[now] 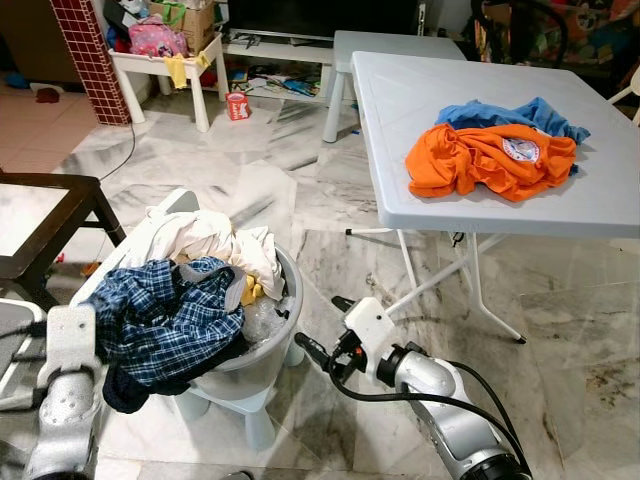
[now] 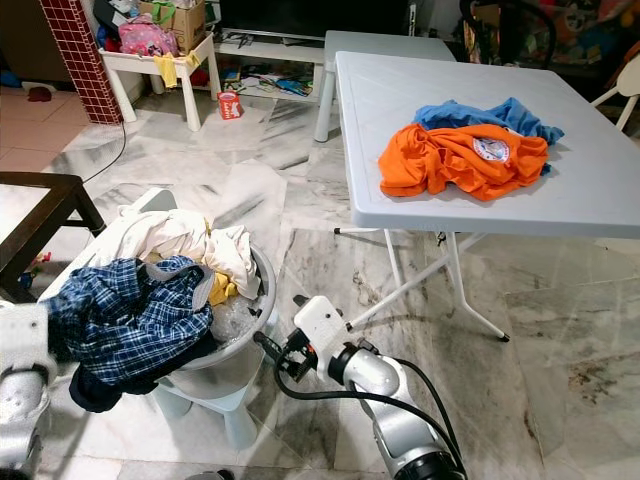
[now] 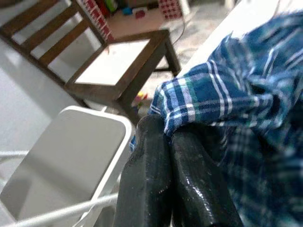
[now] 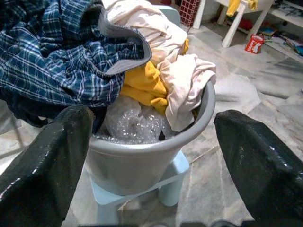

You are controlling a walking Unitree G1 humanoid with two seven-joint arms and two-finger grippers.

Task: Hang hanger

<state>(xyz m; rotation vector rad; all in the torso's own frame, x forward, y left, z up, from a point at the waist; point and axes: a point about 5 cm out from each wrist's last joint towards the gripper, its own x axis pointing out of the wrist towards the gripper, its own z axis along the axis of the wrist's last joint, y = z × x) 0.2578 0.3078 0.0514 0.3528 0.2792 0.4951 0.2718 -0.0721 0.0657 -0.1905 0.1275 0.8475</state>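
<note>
A blue plaid shirt (image 1: 165, 315) is draped over the near rim of a grey laundry bucket (image 1: 268, 352). My left gripper (image 3: 168, 130) is shut, with a fold of that shirt pinched at its fingertips. In the eye views the left wrist (image 1: 70, 350) sits just left of the shirt. The right gripper (image 1: 320, 325) is open beside the bucket's right wall, and the right wrist view looks between its fingers (image 4: 52, 151) at the bucket. White cloth (image 1: 215, 240) and a yellow garment (image 4: 142, 82) fill the bucket.
The bucket stands on a pale blue stool (image 1: 250, 408). A white folding table (image 1: 400, 100) at right carries an orange shirt (image 1: 480, 160) and a blue cloth (image 1: 510, 115). A dark wooden chair (image 1: 40, 220) is at left, with a white chair frame (image 3: 71, 151) by it.
</note>
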